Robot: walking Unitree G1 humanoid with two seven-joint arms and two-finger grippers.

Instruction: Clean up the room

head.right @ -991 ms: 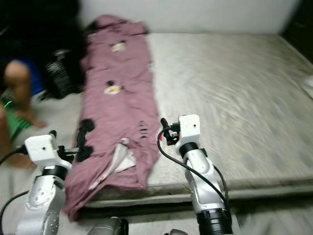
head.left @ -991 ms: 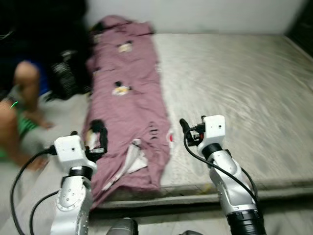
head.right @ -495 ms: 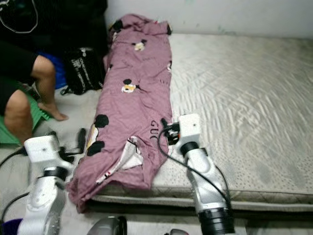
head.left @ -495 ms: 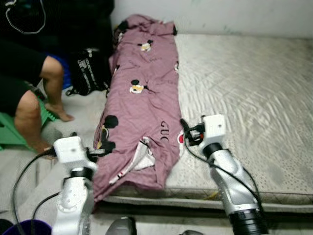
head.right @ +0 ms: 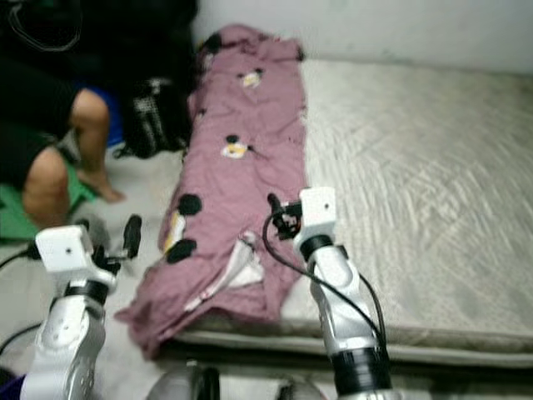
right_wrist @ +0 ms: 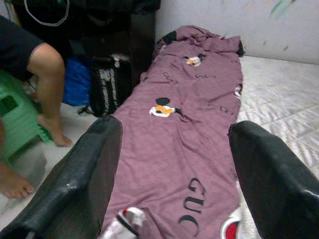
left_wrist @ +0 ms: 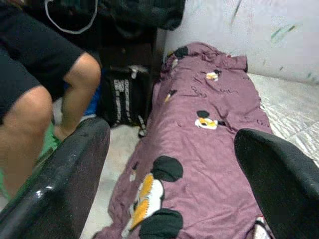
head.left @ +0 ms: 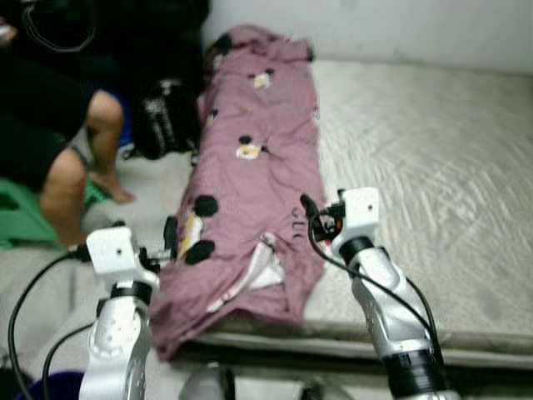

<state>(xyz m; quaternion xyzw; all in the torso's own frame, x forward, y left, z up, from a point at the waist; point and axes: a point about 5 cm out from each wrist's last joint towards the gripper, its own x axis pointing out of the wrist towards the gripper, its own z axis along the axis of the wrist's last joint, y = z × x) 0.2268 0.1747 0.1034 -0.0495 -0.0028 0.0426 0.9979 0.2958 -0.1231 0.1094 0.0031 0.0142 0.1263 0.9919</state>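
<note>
Seated person (head.left: 50,125), green stool (head.left: 21,221)

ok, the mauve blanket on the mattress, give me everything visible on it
The mauve blanket is a soft, creased fabric printed with cartoon mouse figures and black lettering. It lies in a long strip along the left edge of the mattress, bunched up at the far end by the wall. Its near corner is folded back, showing a white lining, and droops over the mattress edge. Neither gripper touches it.

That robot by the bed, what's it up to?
The robot stands at the foot of a mattress with a purple blanket lying along its left edge. Both arms are raised: the left gripper and right gripper are open above the blanket's near end, holding nothing. A person sits on a green stool to the left.
</note>
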